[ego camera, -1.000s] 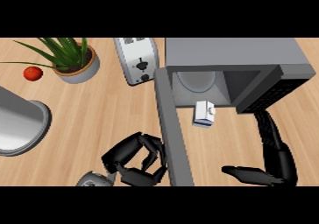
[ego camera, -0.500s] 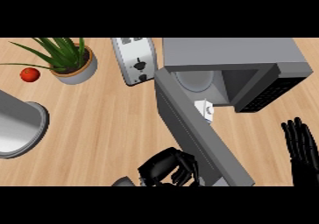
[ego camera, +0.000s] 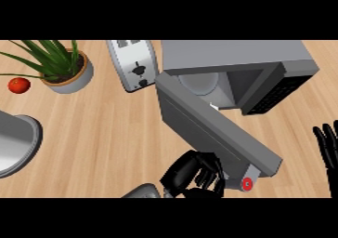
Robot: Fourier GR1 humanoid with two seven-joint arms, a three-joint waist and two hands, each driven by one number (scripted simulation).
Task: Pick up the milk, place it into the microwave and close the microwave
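The grey microwave stands at the back right of the counter. Its door is swung partway toward the opening. Just a white sliver of the milk carton shows in front of the opening, behind the door's top edge. My left hand is against the door's outer face near its free end, fingers curled and holding nothing. At the right edge my right hand rests with its fingers straight and pointing up, apart from the microwave.
A silver toaster stands just left of the microwave. A potted green plant and a small red fruit are at the back left. A large grey round vessel sits at the left edge.
The door has swung further toward the microwave, hiding most of the milk. My left hand has followed the door to the right. The right hand has drawn back to the right edge.
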